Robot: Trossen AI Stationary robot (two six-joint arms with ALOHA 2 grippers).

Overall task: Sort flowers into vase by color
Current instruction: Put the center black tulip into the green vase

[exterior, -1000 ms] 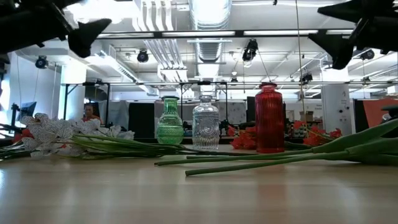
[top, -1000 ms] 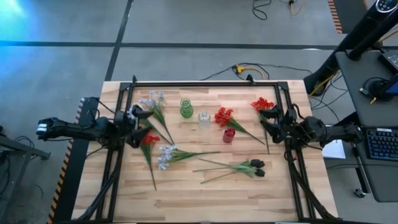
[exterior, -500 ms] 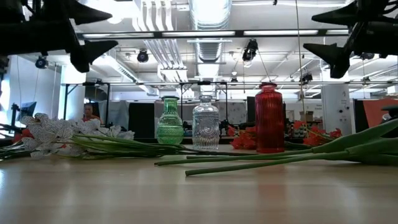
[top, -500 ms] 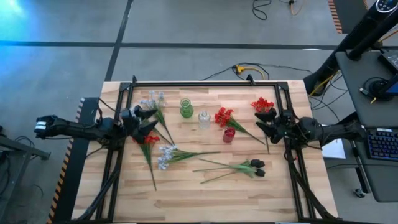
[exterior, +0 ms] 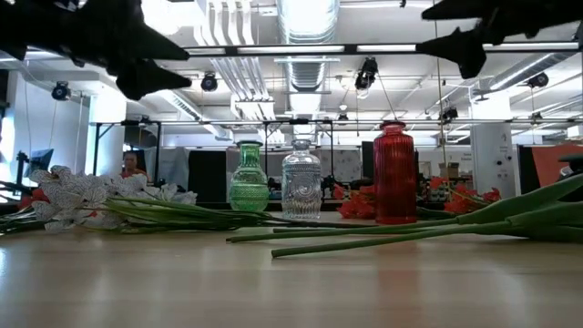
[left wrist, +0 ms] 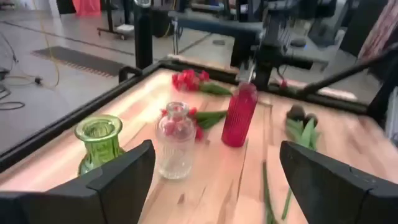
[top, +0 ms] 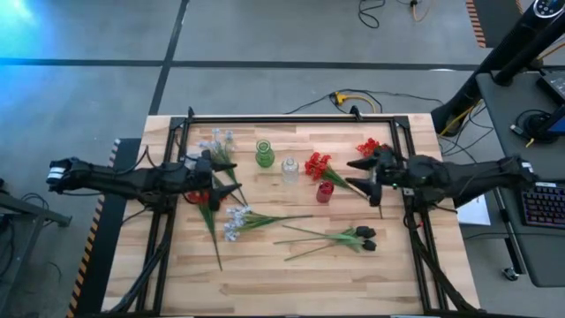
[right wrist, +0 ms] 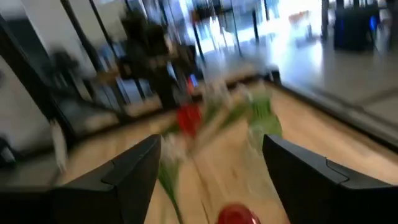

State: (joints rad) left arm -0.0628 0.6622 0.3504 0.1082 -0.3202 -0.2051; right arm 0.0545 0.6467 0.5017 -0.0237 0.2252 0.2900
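Three vases stand mid-table: green vase [top: 264, 155], clear vase [top: 290, 170], red vase [top: 325, 192]. Flowers lie flat around them. Red sprays lie at the left [top: 210, 199], centre [top: 316, 165] and right [top: 369, 147]. Blue-white sprays lie at the back left [top: 216, 141] and front [top: 234, 221]. A dark-budded spray [top: 362, 237] lies at the front right. My left gripper [top: 228, 174] hovers open above the left flowers, facing the vases [left wrist: 239, 115]. My right gripper [top: 355, 171] hangs open and holds nothing, above the stems right of the red vase.
A black metal frame [top: 291, 118] runs along the table's back and sides. The wooden tabletop [top: 291, 278] is bare along its front. In the low view both grippers hang high above the vases [exterior: 301, 187]. A person [exterior: 133, 165] sits far off in the room behind.
Both arms have reached inward toward the vases. The left gripper moved right over the left flowers. The right gripper moved left past the right red spray, its fingers a little closer together.
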